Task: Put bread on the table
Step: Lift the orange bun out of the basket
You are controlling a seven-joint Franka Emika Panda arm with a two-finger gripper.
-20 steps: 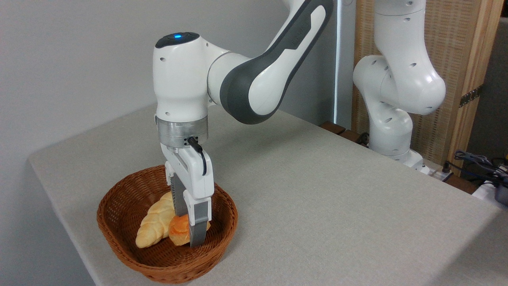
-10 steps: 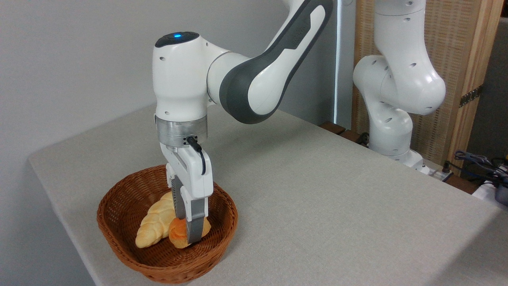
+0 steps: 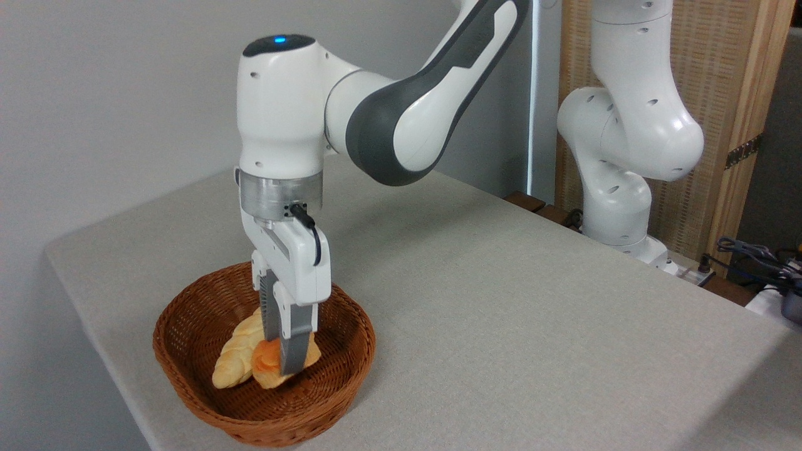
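Gripper (image 3: 283, 360) jaws clamp the knotted orange bread (image 3: 270, 366) inside the woven wicker basket (image 3: 188, 376), beside a pale braided loaf (image 3: 235, 354), on the cloth-covered bench (image 3: 501, 313).

No text, label, brand, number or sign can be read anywhere. The dark grey band of the robot arm (image 3: 401, 134), above the basket (image 3: 188, 376), carries raised lettering near the top edge, but it is too small and too steeply angled to make out.
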